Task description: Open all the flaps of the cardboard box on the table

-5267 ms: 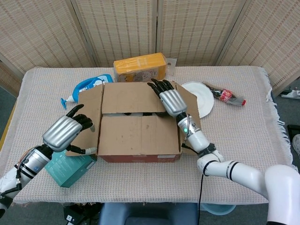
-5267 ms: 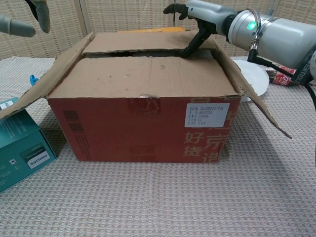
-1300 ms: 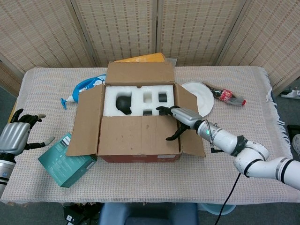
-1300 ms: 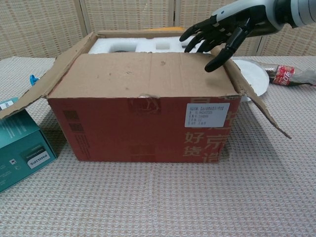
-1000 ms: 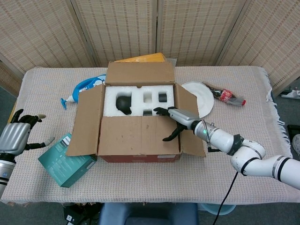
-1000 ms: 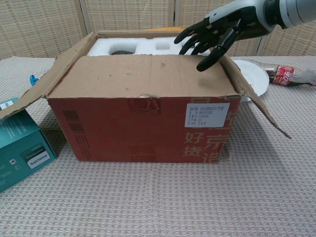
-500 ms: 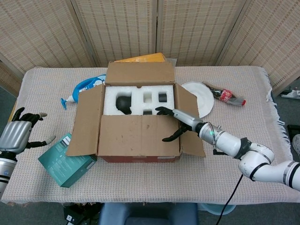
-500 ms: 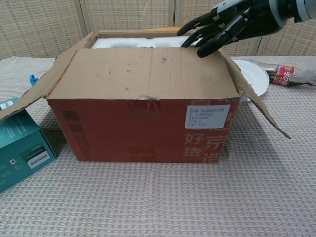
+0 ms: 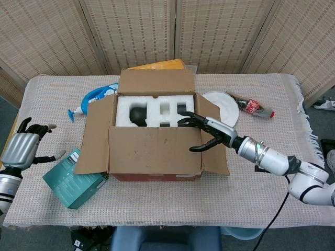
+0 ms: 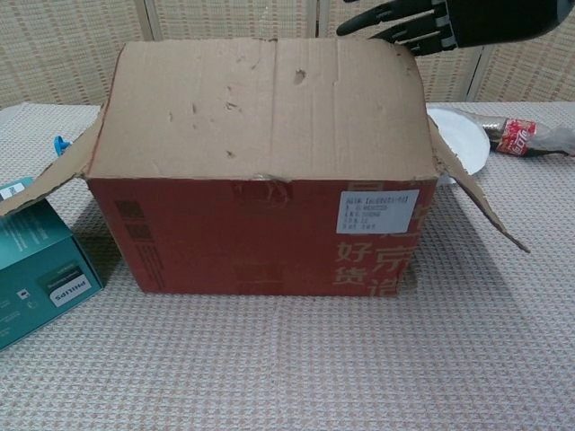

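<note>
We see the cardboard box (image 9: 154,138) sitting near the middle of the cloth-covered surface (image 9: 261,178), with its rear flap (image 9: 157,82) folded back outward, its left flap (image 9: 97,135) and right flap (image 9: 212,133) splayed outward, and its front flap (image 10: 260,108) raised only partway, so that in the chest view it hides the opening. Our right hand (image 9: 209,133) reaches in from the right over the box's front right corner, fingers (image 10: 395,22) spread and extended along the top edge of the front flap; they appear to hook or press against it, though we cannot tell whether they truly clasp the cardboard. Inside the box we see white foam packing (image 9: 157,111) with recesses holding dark objects, too small for us to identify. Our left hand (image 9: 23,146) hovers at the far left edge of the surface, well apart from the box, fingers apart and holding nothing. Just beside the box's left flap lies a teal carton (image 9: 73,180). Behind the box we see a blue spray bottle (image 9: 94,97) on its side and an orange package (image 9: 157,65) partly hidden by the rear flap. To the right of the box rest a white plate (image 9: 225,107) and, next to it, a cola bottle (image 9: 254,107) lying on its side.
</note>
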Controlling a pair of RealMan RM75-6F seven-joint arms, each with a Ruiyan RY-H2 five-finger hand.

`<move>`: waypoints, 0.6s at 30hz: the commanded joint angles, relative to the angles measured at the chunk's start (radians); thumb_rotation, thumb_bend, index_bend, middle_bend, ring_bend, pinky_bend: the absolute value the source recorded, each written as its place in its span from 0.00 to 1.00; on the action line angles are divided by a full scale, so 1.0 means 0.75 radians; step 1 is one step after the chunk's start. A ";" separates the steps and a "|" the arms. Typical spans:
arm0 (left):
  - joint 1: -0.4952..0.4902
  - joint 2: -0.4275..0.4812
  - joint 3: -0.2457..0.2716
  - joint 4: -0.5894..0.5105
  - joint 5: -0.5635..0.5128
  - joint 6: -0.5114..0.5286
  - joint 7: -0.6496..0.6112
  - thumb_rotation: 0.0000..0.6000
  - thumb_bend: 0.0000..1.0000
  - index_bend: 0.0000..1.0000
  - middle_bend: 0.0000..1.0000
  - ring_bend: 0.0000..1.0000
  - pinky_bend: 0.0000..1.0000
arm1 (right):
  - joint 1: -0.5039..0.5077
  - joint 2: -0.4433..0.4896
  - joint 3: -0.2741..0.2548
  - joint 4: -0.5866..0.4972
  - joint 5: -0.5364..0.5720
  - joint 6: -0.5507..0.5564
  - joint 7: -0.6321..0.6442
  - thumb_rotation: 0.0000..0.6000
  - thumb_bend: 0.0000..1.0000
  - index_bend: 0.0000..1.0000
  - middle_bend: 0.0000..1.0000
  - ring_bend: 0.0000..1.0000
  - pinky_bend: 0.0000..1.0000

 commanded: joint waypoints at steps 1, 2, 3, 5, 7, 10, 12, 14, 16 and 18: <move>-0.002 0.002 -0.002 -0.006 -0.003 0.000 0.006 0.46 0.22 0.24 0.34 0.24 0.00 | 0.055 -0.029 -0.285 0.310 -0.276 0.464 0.526 0.86 0.12 0.04 0.19 0.18 0.00; -0.003 0.003 -0.003 -0.008 -0.004 -0.001 0.009 0.46 0.22 0.24 0.34 0.24 0.00 | 0.057 -0.040 -0.307 0.341 -0.282 0.503 0.570 0.86 0.12 0.04 0.19 0.19 0.00; -0.005 0.004 -0.005 -0.011 -0.006 -0.001 0.012 0.46 0.22 0.24 0.34 0.24 0.00 | 0.058 -0.054 -0.334 0.381 -0.288 0.551 0.620 0.86 0.12 0.04 0.19 0.19 0.00; -0.006 0.006 -0.007 -0.015 -0.008 0.001 0.016 0.46 0.22 0.24 0.34 0.24 0.00 | 0.057 -0.074 -0.370 0.435 -0.292 0.619 0.688 0.86 0.12 0.04 0.20 0.19 0.00; -0.007 0.009 -0.009 -0.021 -0.009 0.004 0.020 0.46 0.22 0.24 0.34 0.24 0.00 | 0.052 -0.098 -0.406 0.491 -0.290 0.692 0.759 0.86 0.12 0.04 0.20 0.20 0.00; -0.008 0.013 -0.012 -0.029 -0.014 0.006 0.026 0.46 0.22 0.24 0.34 0.24 0.00 | 0.040 -0.131 -0.449 0.553 -0.288 0.791 0.829 0.86 0.12 0.04 0.20 0.20 0.00; -0.008 0.017 -0.015 -0.035 -0.018 0.008 0.032 0.47 0.22 0.24 0.34 0.24 0.00 | 0.028 -0.155 -0.472 0.584 -0.287 0.867 0.863 0.86 0.12 0.04 0.20 0.20 0.00; -0.009 0.019 -0.017 -0.042 -0.021 0.010 0.036 0.46 0.22 0.24 0.34 0.24 0.00 | 0.019 -0.171 -0.489 0.606 -0.291 0.933 0.881 0.86 0.12 0.04 0.20 0.20 0.00; -0.010 0.022 -0.018 -0.048 -0.024 0.012 0.044 0.46 0.22 0.24 0.34 0.24 0.00 | 0.011 -0.186 -0.509 0.625 -0.303 1.000 0.883 0.86 0.12 0.05 0.20 0.20 0.00; -0.010 0.027 -0.019 -0.056 -0.027 0.014 0.051 0.46 0.22 0.24 0.34 0.24 0.00 | 0.005 -0.192 -0.530 0.631 -0.315 1.050 0.862 0.86 0.12 0.05 0.20 0.20 0.00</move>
